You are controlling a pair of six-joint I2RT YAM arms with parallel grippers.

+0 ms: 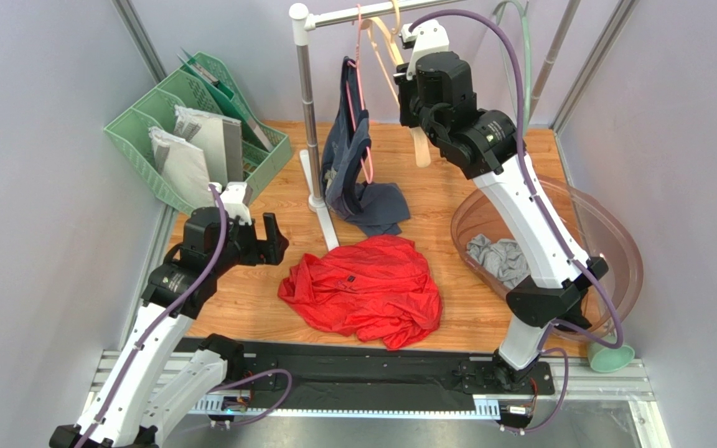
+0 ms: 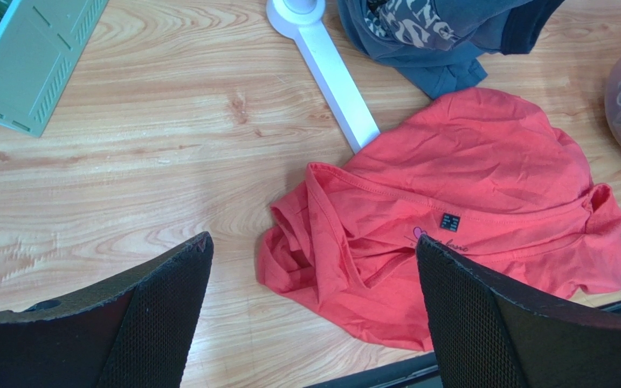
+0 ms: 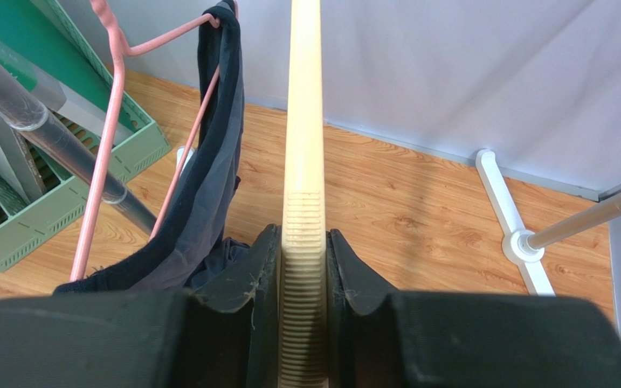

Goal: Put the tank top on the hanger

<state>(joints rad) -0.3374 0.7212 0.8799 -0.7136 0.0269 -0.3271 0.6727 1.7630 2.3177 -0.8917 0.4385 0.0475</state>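
The right gripper (image 3: 303,242) is pinched on the hanger (image 3: 304,121). Its dark fingers (image 3: 259,271) press from both sides on the ribbed strip of one cream shoulder, which runs straight up and away between them in the wrist view. From above, this gripper (image 1: 413,58) is raised high at the back of the table, just beside the rail (image 1: 372,11) of the white rack. The hanger (image 1: 420,147) slants down beside the arm. Its hook seems to sit on the rail, though the wrist hides part of it and this cannot be told for sure.

Next to it on the same rail hangs a thin pink hanger (image 1: 364,112) carrying a dark navy top (image 1: 353,159), whose hem pools on the wood.

The left gripper (image 2: 314,242) is spread wide and holds nothing. It hovers well above the table (image 1: 241,299), at the left (image 1: 264,241), just beside the tank top (image 2: 484,162).

The tank top (image 1: 362,289) lies crumpled on the table between the two arms, apart from both grippers. Its far edge covers the tip of the rack's white foot (image 2: 338,81) and lies close to the navy hem.

At the back left stands a green file rack (image 1: 194,140). At the right a clear tub (image 1: 615,243) holds a grey cloth (image 1: 501,257).
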